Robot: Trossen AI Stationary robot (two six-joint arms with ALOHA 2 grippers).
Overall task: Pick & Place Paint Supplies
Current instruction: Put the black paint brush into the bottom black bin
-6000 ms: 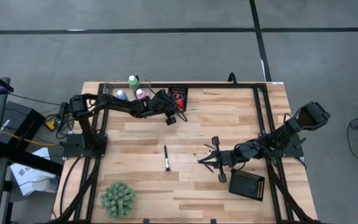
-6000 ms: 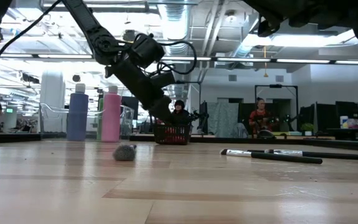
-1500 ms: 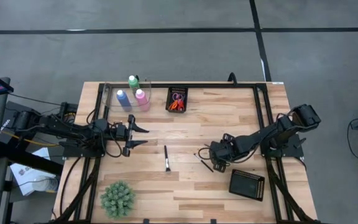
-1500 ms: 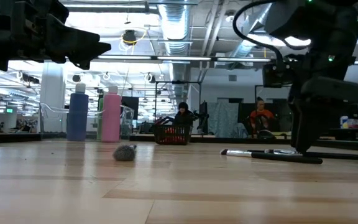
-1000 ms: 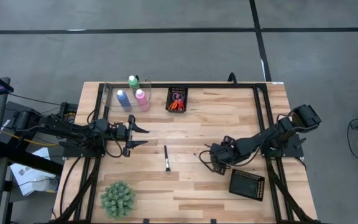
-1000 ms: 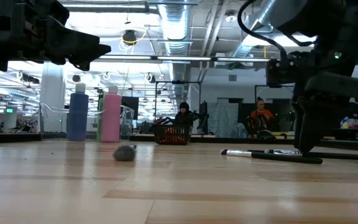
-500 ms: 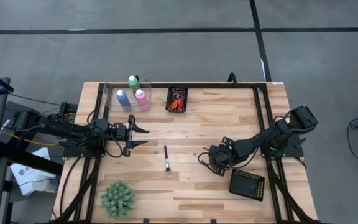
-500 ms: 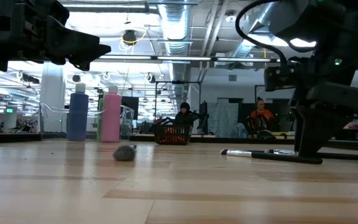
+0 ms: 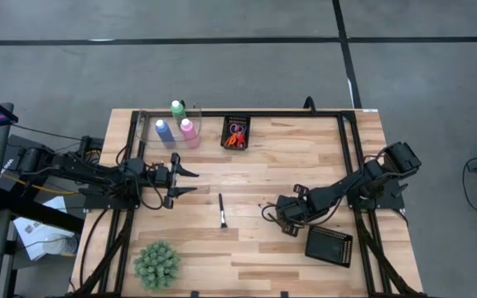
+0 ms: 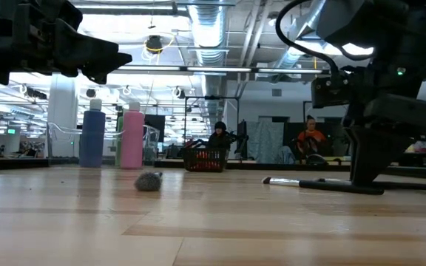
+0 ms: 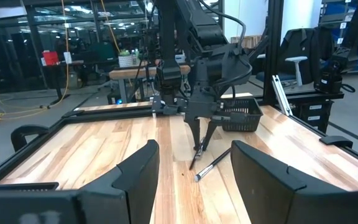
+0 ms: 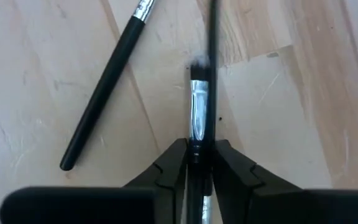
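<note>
Thin dark-handled brushes lie flat on the wooden table: one alone mid-table (image 9: 222, 211), others under my right gripper (image 9: 280, 218). That gripper points steeply down and is part open around a brush with a silver ferrule (image 12: 196, 115). A loose brush (image 12: 104, 87) lies beside it. Blue (image 9: 162, 130), pink (image 9: 187, 128) and green (image 9: 177, 108) bottles stand at the far left. Scissors (image 9: 235, 137) lie in a black mesh tray. My left gripper (image 9: 190, 180) waits open and level above the table's left side. My right gripper has its two fingers part open around the brush just behind the silver ferrule (image 12: 195, 138). The fingers (image 12: 173, 163) come steeply from above and stand across the brush. The brush lies flat on the table. Another thin dark handle (image 12: 213, 50) runs into the same gap.
A second black mesh tray (image 9: 330, 245) sits near the front right, close to my right gripper. A spiky green plant (image 9: 156, 265) stands at the front left. A clear wall (image 9: 143, 124) surrounds the bottles. Bare wood lies between the lone brush and the arms.
My right gripper has sunk a long way onto the brushes near the table's right side, and its fingers are part open around one brush, which stays flat on the table.
</note>
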